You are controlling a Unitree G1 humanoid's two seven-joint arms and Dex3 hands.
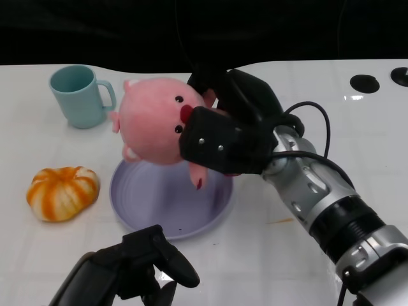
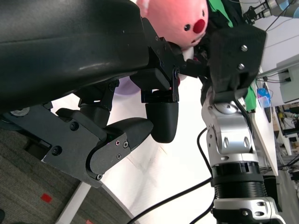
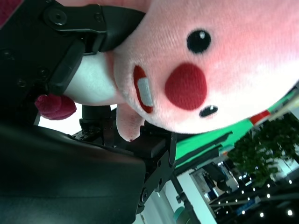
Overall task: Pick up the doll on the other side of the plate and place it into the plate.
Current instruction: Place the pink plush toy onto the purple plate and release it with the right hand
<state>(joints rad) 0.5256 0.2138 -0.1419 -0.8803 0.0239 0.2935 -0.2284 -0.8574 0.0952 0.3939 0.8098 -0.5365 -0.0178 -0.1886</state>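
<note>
Above the far rim of the plate (image 1: 220, 207), the right hand (image 1: 233, 137) is gripping the doll (image 1: 153, 121), fingers wrapped around its body from the right-edge side. Doll is hanging clear of the bench (image 1: 319, 89), not touching the plate. It's a pink plush pig: red snout, black eyes, open red mouth. The right wrist view is showing the face close up (image 3: 224, 60), with black fingers (image 3: 84, 28) pressing into the plush by the white belly. No readable writing, brand or label showing on anything.

Containers:
- Plate: lavender, shallow, sitting near the middle of the bench toward the near edge. Nothing lying in it; the doll's lower part is overhanging its far side.
- Mug (image 1: 80, 95): teal, upright, handle pointing toward the doll, sitting near the far left corner. Can't tell if anything is inside.

An orange-and-white pumpkin toy (image 1: 62, 192) is lying just beside the plate on the left-edge side, apart from it.

Left hand (image 1: 143, 261) is hovering at the near edge, just short of the plate's near rim, fingers loosely curled and nearly closed, holding nothing. The left wrist view is showing its fingers (image 2: 161, 119) empty, with the doll (image 2: 180, 21) and the right hand (image 2: 236, 51) beyond them.
</note>
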